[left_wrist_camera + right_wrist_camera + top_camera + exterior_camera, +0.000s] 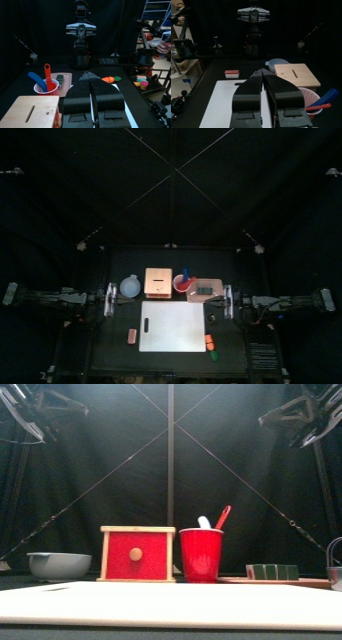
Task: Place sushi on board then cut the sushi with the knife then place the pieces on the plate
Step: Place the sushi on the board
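Note:
The dark green sushi roll (207, 289) (273, 571) (62, 78) lies on the pink tray (198, 296) (305, 582) (65, 89) at the back right, beside the red cup (183, 283) (201, 555) (45, 90) (314, 97). A blue knife (37, 80) (328, 96) and a red knife (47, 74) (222, 517) stand in the cup. The white board (177, 326) (171, 604) (228, 100) lies bare in front. My left gripper (110, 300) (89, 75) hovers shut at the board's left. Opposite it, at the board's right, my right gripper (230, 300) (261, 74) is shut too. Neither holds anything.
The wooden box (160, 281) (138, 555) (298, 75) and the blue-grey bowl (130, 286) (60, 565) stand behind the board. A pink toy (132, 336) (232, 73) lies at the board's left; an orange toy (210, 340) (107, 79) carrot with a green top (213, 354) (117, 78) at its right.

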Available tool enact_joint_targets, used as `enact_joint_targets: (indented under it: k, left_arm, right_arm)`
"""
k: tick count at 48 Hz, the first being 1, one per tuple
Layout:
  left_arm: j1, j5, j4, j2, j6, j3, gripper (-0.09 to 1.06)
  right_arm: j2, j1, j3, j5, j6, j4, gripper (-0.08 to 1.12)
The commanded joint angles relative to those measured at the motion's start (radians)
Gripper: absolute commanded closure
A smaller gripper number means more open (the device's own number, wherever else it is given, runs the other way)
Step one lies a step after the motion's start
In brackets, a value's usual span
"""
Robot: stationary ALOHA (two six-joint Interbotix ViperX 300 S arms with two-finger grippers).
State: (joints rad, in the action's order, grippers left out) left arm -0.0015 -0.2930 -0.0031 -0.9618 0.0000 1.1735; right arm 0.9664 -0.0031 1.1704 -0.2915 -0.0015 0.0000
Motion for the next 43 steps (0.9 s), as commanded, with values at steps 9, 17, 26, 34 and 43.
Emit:
enact_joint_targets:
  k: [9,17,26,34,43]
  left_arm:
    - [0.005,-0.031,0.000,0.074,0.005,-0.005,1.00]
    - [0.005,-0.032,0.002,0.089,0.006,0.000,1.00]
    - [0.005,-0.032,0.002,0.091,0.006,0.008,1.00]
    - [0.006,-0.032,0.000,0.091,0.005,0.015,1.00]
    - [0.009,-0.032,0.000,0.092,0.005,0.020,1.00]
  right_arm:
    - [-0.046,-0.061,-0.011,0.069,0.028,0.054,0.96]
    - [-0.100,-0.149,-0.051,0.215,0.028,0.091,0.96]
    - [-0.149,-0.264,-0.100,0.430,0.023,0.081,0.92]
    - [-0.181,-0.324,-0.129,0.558,0.015,0.043,0.73]
    - [-0.215,-0.354,-0.126,0.580,0.018,-0.025,0.42]
